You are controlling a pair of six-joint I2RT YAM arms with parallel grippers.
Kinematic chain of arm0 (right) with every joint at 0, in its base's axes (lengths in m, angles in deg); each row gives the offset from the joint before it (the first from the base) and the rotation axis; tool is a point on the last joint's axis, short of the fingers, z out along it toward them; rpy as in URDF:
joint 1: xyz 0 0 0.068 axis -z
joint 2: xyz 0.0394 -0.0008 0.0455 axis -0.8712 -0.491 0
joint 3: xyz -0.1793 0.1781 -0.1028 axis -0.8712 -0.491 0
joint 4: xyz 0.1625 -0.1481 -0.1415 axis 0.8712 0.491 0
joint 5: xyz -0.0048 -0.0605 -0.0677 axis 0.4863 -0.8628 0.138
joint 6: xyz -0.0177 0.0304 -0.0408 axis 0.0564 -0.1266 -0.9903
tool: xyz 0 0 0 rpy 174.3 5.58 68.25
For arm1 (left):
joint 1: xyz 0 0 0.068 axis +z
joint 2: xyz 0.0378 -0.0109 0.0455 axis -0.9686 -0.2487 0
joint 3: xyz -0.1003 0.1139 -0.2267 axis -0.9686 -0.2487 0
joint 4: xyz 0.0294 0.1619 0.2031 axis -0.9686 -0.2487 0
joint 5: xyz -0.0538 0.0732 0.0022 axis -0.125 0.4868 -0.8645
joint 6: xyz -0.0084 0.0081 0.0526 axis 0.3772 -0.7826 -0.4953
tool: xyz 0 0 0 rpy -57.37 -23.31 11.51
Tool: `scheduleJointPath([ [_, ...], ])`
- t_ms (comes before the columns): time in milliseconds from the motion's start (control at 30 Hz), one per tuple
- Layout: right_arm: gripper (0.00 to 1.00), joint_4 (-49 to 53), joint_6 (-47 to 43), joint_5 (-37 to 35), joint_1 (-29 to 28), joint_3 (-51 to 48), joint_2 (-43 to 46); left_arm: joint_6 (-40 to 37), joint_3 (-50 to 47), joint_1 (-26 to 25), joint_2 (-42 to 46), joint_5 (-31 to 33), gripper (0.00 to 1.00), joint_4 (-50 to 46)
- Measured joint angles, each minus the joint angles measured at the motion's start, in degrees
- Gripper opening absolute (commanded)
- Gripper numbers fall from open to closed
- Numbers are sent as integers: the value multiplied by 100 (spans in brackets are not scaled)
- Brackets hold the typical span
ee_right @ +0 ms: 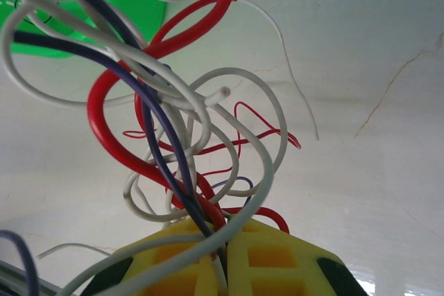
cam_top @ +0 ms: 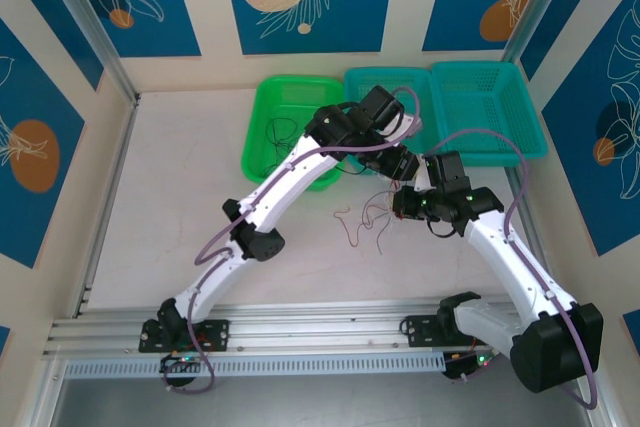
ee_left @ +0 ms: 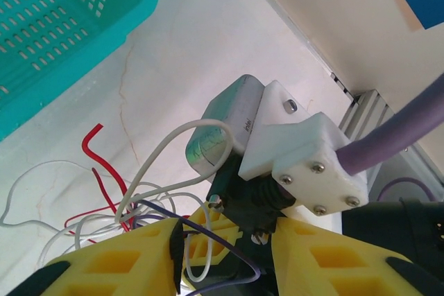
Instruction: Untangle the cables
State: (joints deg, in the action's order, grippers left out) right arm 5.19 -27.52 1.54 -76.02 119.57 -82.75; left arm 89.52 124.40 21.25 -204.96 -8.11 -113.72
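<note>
Bright, even light from above; soft shadows, close-up blur.

The overhead view is sharp, and the pale marble-patterned tabletop (cam_top: 170,177) carries only faint, soft-edged shadows beside the white robot arms (cam_top: 290,182). In the right wrist view the thin red, white and dark cables (ee_right: 91,119) nearest the lens go soft. The green plastic basket (ee_right: 139,5) behind is blurred, and white glare sits on the glossy surface at lower right.

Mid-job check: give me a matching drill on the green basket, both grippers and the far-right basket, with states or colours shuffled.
Things:
1. green basket
2. right gripper
3. left gripper
4. far-right basket

States:
a. teal
b. open
c. holds a black strand
d. shut on the cables

Pairs: 1-c, 2-d, 3-b, 4-a
</note>
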Motion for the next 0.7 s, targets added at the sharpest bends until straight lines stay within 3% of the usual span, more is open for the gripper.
scheduleJointPath([
  [200, 0, 140, 22, -70, 2, 0, -9, 168, 81, 0, -166, -151, 39, -81],
  [300, 0, 229, 48, -105, 4, 0, -28, 267, 87, 0, -210, -144, 51, -122],
  [333, 0, 254, 59, -118, 9, 0, -28, 291, 87, 2, -221, -101, 50, -162],
  [400, 0, 238, 66, -131, 11, -2, -28, 317, 87, 15, -251, -109, 42, -223],
  [600, 0, 186, 61, -127, 9, 0, -22, 297, 103, -15, -271, -33, 0, -286],
  [700, 0, 146, 63, -127, 11, 0, 17, 293, 101, 48, -295, 197, 0, -426],
])
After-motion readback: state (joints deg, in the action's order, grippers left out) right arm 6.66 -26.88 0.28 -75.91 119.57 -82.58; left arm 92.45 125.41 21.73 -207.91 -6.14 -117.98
